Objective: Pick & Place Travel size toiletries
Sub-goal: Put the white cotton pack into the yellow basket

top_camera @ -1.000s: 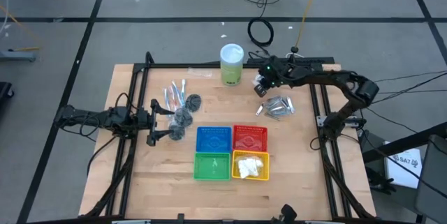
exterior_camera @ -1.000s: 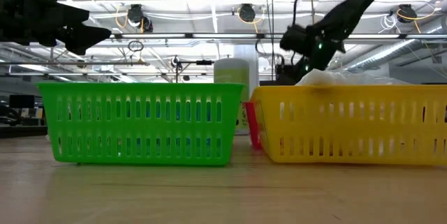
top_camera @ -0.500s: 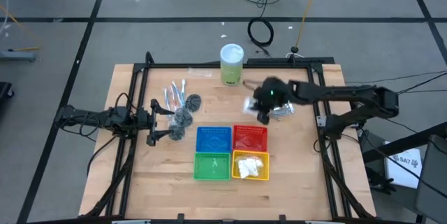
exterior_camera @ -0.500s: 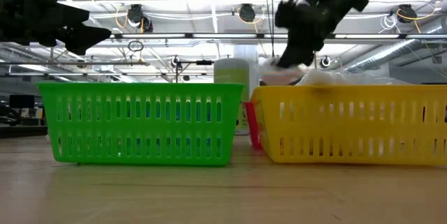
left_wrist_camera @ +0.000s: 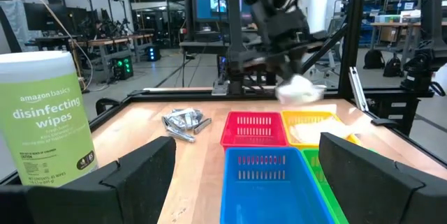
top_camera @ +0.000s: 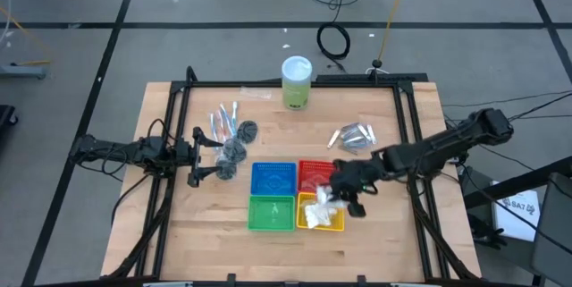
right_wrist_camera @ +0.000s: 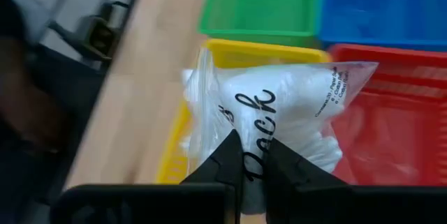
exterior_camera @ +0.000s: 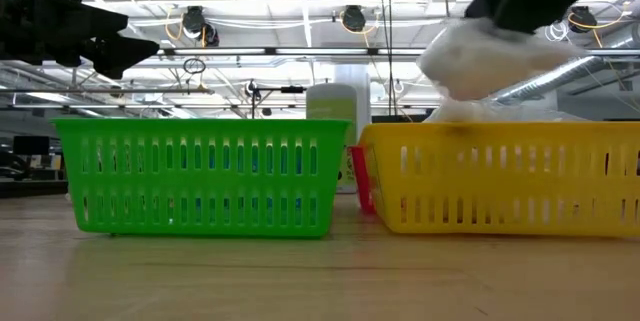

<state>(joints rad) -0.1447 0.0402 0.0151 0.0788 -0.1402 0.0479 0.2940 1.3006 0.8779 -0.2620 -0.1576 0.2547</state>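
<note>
Above the yellow basket, at the lower middle of the overhead frame, the right gripper carries a white sachet, its fingers clenched on one edge of the clear-wrapped pack so that the pouch hangs free beyond them. This looks like the placing step: the sachet is over its basket, which already holds other white sachets, and has not yet been let go. The next move probably calls for a short descent toward the basket's mouth and then a release, with care that the pack clears the rim it shares with the red basket. From the table-level view the sachet hangs just above the yellow rim, its long axis roughly level, and from overhead it seems to point toward the lower left. At the left of the overhead frame, near the grey puffs, the left gripper waits with its fingers spread and nothing between them.
</note>
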